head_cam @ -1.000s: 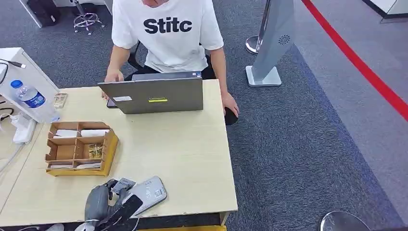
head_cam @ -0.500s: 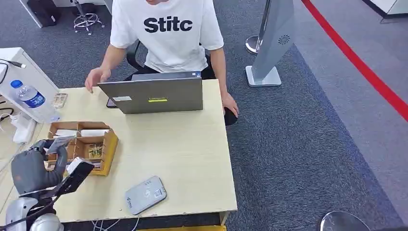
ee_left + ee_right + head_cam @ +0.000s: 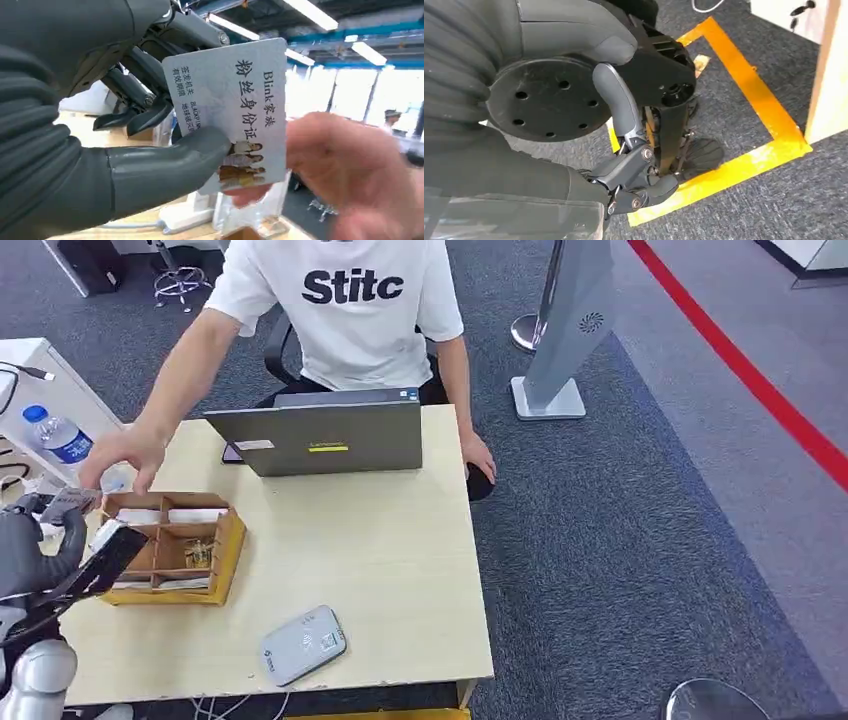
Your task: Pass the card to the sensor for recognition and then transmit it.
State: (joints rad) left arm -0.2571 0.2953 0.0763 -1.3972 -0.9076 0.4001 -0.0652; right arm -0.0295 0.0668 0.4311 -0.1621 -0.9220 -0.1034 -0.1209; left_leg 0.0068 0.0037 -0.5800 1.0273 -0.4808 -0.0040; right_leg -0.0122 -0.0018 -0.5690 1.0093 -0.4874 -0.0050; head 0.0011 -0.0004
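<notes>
Now my left hand has carried the card away from the sensor; my fingers pinch it, and a person's hand reaches right beside them.

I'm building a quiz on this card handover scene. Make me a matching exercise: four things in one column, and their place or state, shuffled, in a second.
Things:
1. White printed card
2. Grey flat card sensor
3. Brown cardboard divider box
4. Clear plastic water bottle with blue label

Places or states:
A. On the table's near edge, nothing touching it
B. Upright at the table's far left corner
C. Held by the robot's left hand, a person's hand reaching to it
D. On the table, left of centre, compartments open upward

Pairs: 1-C, 2-A, 3-D, 4-B
</notes>
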